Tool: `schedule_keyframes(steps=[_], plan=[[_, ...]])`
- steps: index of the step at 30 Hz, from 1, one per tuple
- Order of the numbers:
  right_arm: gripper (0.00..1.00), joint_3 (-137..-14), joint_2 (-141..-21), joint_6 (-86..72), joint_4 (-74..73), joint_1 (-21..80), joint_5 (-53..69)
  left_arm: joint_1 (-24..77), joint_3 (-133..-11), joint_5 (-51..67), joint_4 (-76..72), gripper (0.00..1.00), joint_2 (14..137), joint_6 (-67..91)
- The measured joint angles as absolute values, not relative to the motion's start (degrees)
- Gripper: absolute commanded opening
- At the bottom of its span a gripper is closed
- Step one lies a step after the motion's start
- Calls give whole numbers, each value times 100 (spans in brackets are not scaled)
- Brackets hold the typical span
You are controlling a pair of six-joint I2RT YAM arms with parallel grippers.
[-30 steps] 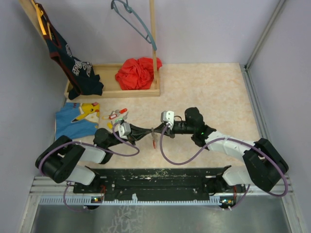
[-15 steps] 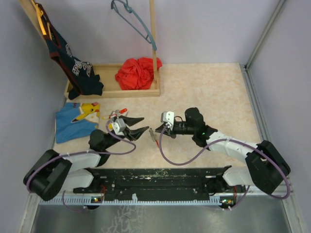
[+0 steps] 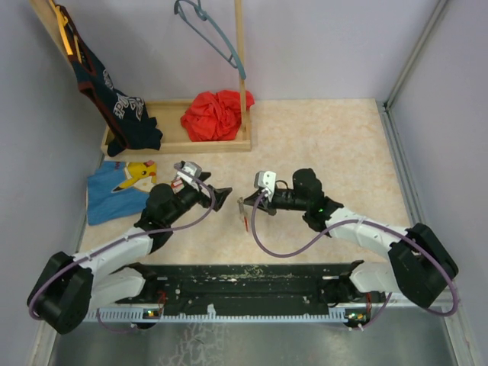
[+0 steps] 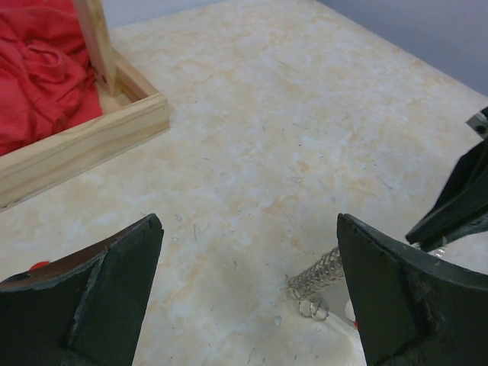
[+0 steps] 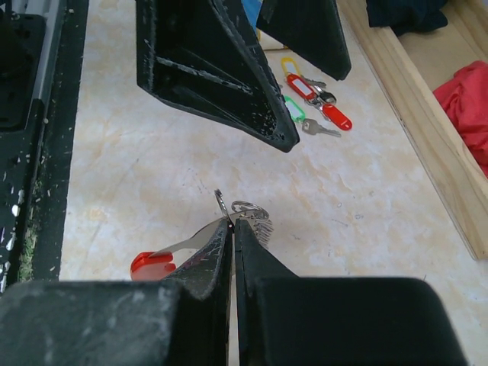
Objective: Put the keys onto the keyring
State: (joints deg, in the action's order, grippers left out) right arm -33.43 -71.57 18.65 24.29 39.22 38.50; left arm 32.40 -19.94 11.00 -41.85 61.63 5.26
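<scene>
**Right gripper pinching keyring, left gripper spread**

The right gripper (image 5: 231, 223) is pressed together on the keyring (image 5: 248, 209), held well above the table (image 3: 328, 145). The ring's metal coil and red end show at the fingertips. The left gripper (image 4: 249, 229) is spread wide, holds nothing, and faces the keyring from nearby. The keys (image 5: 313, 99) lie on the table beyond the left gripper, apart from the keyring.

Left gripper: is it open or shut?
Open. In its wrist view the left gripper has its two black fingers far apart, with bare table between them.
</scene>
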Motion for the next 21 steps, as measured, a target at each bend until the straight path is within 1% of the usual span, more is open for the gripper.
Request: schedule_keyframes(steps=[6, 10, 14, 19, 21], plan=[[0, -3341, -7046, 1769, 2467, 3920, 3754, 3236, -2646, 276, -2851, 100, 6237, 676], [0, -3336, -7046, 1723, 2491, 3920, 3732, 3129, -3140, -602, -1988, 100, 6420, 923], [0, -3308, -7046, 1664, 2545, 3920, 3717, 2755, -3627, -1155, -1092, 97, 6770, 1249], [0, -3232, -7024, 1627, 2582, 3920, 3712, 2034, -4064, -1468, -220, 94, 7349, 1782], [0, -3223, -7013, 1619, 2582, 3920, 3712, 1785, -4101, -1579, 89, 91, 7537, 2016]])
